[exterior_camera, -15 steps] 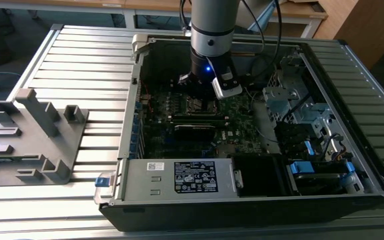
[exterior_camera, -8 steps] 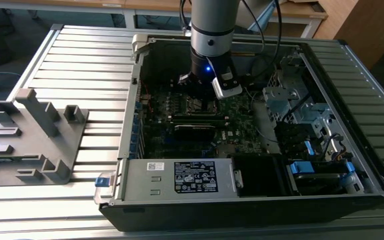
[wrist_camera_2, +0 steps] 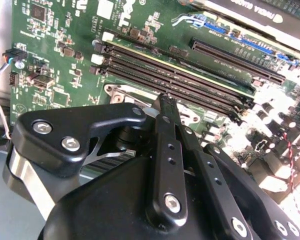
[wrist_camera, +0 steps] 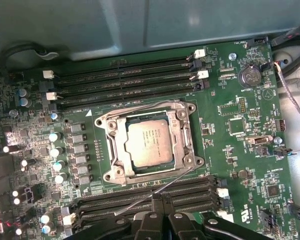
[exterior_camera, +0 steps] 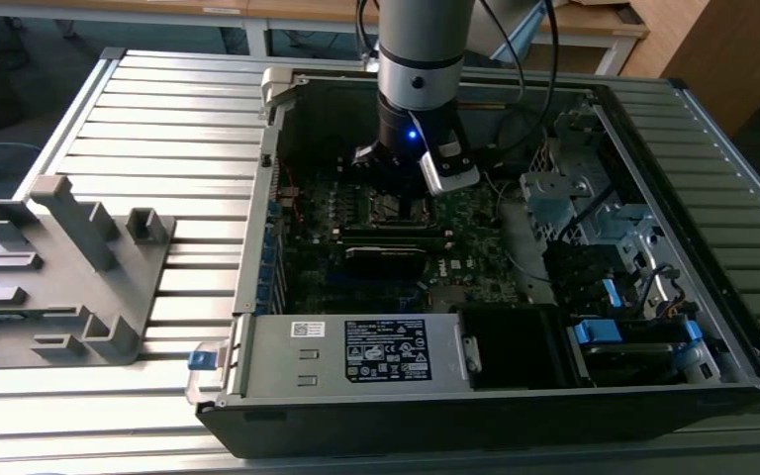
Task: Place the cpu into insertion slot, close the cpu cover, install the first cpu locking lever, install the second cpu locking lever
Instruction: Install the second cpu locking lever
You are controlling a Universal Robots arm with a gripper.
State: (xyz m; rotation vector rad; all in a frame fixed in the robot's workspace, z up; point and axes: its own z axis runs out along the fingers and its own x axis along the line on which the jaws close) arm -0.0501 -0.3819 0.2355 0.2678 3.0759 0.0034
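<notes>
Here: one cpu [wrist_camera: 149, 143] in insertion slot [wrist_camera: 112, 150], one cpu cover [wrist_camera: 182, 131] down — fingers [wrist_camera_2: 166, 107] pressed together.

Daylight falls evenly on the ribbed metal surface [exterior_camera: 155, 119] in the exterior view, while the inside of the computer case [exterior_camera: 486, 406] around the gripper [exterior_camera: 400, 193] sits in dim shadow, and a small blue light glows on the arm just above the gripper. In the second wrist view the gripper [wrist_camera_2: 165, 100] is close and sharp, and the board beyond it washes out in glare. In the first wrist view the cpu [wrist_camera: 149, 143] is sharp and evenly lit.
</notes>
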